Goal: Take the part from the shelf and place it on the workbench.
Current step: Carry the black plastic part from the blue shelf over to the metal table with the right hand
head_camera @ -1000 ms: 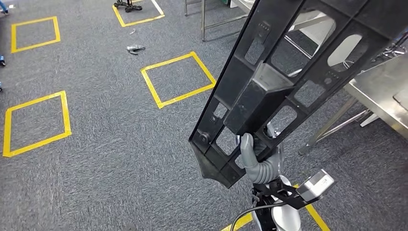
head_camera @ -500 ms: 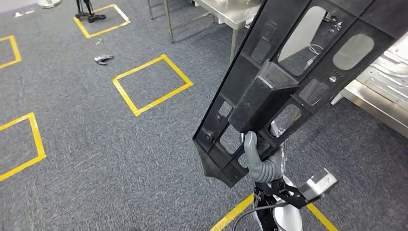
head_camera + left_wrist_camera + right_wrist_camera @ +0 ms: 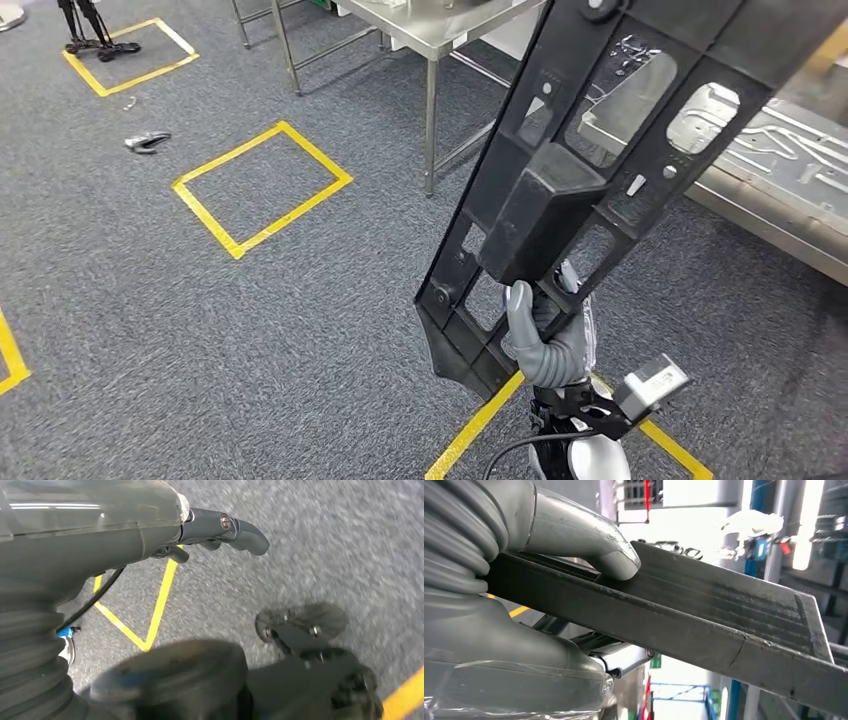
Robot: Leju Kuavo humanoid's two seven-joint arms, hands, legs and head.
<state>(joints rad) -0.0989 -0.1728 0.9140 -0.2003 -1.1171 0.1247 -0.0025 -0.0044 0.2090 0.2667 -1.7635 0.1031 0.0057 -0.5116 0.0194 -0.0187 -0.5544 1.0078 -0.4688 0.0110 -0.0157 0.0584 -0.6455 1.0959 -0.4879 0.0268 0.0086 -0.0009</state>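
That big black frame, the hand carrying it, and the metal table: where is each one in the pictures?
black frame [image 3: 560, 200]: head view, on its raised middle block.
right hand [image 3: 535, 335]: head view, on the grey thumb gripping the frame.
metal table [image 3: 445, 22]: head view, on the bare steel top.

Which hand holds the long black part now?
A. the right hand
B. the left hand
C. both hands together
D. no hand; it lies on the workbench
A: the right hand grips the black part near its lower end, raised above the carpet.

The part [image 3: 600, 170] runs off the head view's top edge and hides much of the workbench [image 3: 790, 190]
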